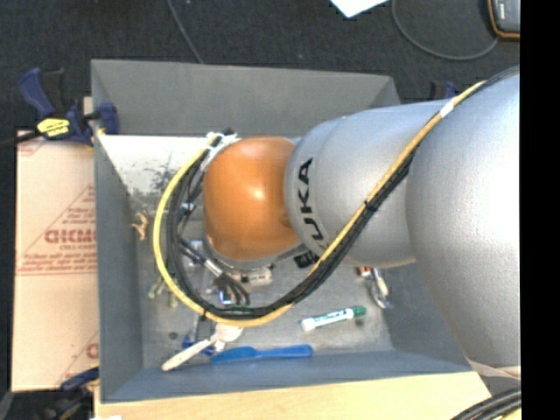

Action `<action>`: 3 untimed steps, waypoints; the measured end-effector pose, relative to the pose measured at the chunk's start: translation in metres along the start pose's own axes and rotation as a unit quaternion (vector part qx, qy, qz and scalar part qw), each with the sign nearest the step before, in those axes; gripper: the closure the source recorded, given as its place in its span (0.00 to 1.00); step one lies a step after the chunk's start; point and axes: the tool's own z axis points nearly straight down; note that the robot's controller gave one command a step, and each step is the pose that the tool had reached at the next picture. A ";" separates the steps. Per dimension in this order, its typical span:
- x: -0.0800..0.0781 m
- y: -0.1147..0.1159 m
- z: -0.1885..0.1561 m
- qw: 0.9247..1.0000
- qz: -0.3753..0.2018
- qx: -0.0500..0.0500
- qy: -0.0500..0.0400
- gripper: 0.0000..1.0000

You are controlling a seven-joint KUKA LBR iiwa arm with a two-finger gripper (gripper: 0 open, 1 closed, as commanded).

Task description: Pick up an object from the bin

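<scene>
Camera view: my arm reached in from the right, its orange cover [249, 199] above the left half of the grey bin [118, 261]. My gripper [229, 294] sat low beneath it; I could not tell whether it was wide or narrow. Nearest lay a blue stick along the near wall, and a green-capped white pen [332, 318] was just beside.

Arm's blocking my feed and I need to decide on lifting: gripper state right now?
Gripper: cannot be told; it is tucked beneath the orange wrist cover, close to the blue toothbrush.
</scene>
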 end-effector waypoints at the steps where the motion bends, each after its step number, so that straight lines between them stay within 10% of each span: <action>1: 0.015 -0.062 0.090 0.998 -0.055 -0.001 -0.004 0.00; 3: 0.015 -0.060 0.087 0.998 -0.060 -0.001 -0.005 0.00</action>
